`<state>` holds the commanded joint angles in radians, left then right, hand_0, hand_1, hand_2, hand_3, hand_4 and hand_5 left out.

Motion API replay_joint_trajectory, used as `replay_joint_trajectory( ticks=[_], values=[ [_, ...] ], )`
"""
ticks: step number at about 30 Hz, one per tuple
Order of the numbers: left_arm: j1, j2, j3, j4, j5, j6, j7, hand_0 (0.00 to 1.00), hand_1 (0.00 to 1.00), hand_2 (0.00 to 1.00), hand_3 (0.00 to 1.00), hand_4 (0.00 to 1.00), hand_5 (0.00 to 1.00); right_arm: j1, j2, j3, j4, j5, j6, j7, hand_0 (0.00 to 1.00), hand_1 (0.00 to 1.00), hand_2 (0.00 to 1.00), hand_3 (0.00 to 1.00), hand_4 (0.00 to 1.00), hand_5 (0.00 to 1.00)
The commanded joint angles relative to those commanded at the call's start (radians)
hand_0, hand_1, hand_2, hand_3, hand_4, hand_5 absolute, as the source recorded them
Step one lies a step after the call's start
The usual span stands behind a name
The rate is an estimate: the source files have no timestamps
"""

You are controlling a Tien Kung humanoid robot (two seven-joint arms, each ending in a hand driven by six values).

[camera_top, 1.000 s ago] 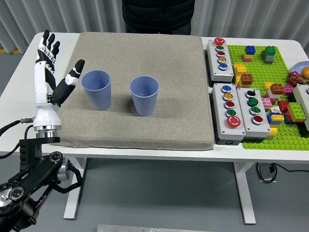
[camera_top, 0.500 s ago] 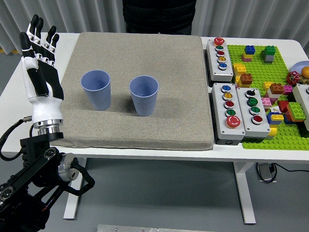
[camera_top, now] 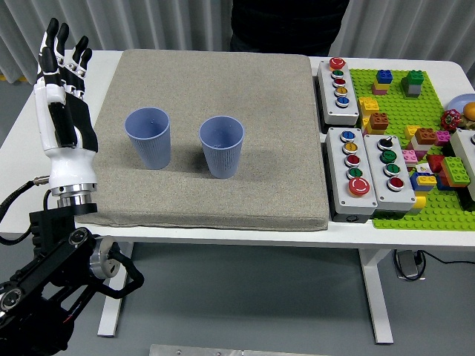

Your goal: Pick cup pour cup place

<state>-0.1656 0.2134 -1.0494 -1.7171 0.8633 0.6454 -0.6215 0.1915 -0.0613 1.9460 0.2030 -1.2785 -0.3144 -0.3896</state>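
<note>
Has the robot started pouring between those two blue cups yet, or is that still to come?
Still to come. Both cups, left cup and right cup, stand upright on the grey mat, untouched. The left hand is raised open beside the mat, holding nothing. Picking, pouring and placing all remain.

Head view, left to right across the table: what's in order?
Left hand, raised with fingers spread at the left edge → left blue cup → right blue cup, both upright on the grey mat → grey button boxes → green brick baseplate with coloured bricks.
</note>
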Motion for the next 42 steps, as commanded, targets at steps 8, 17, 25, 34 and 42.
replay_joint_trajectory(
  ticks=[8,17,25,34,42],
  values=[
    [-0.003,0.006,0.014,0.001,0.003,0.000,0.004,0.886,0.891,0.997,0.981,0.732,0.998,-0.003,0.004,0.003,0.002,0.007,-0.002,0.002,0.667,0.609,0.551,0.538,0.002,0.115],
    [0.007,0.008,0.016,0.009,0.005,0.000,0.006,0.887,0.891,0.998,0.985,0.732,0.998,-0.013,0.003,0.002,0.004,0.009,-0.003,0.001,0.667,0.609,0.551,0.538,0.002,0.119],
    [0.013,0.004,0.000,0.007,0.003,0.000,0.002,0.887,0.892,0.998,0.983,0.730,0.998,-0.012,0.002,-0.005,0.003,0.015,-0.013,0.007,0.667,0.608,0.551,0.538,0.002,0.118],
    [0.026,-0.005,0.000,0.009,0.013,0.000,0.014,0.888,0.891,0.998,0.987,0.731,0.998,-0.021,-0.006,-0.047,-0.005,0.044,-0.016,0.019,0.667,0.609,0.551,0.539,0.002,0.123],
    [0.030,-0.008,-0.007,0.002,0.023,0.000,0.016,0.887,0.891,0.998,0.990,0.730,0.998,-0.026,-0.010,-0.067,-0.009,0.080,-0.022,0.024,0.667,0.608,0.552,0.540,0.002,0.120]
  ],
)
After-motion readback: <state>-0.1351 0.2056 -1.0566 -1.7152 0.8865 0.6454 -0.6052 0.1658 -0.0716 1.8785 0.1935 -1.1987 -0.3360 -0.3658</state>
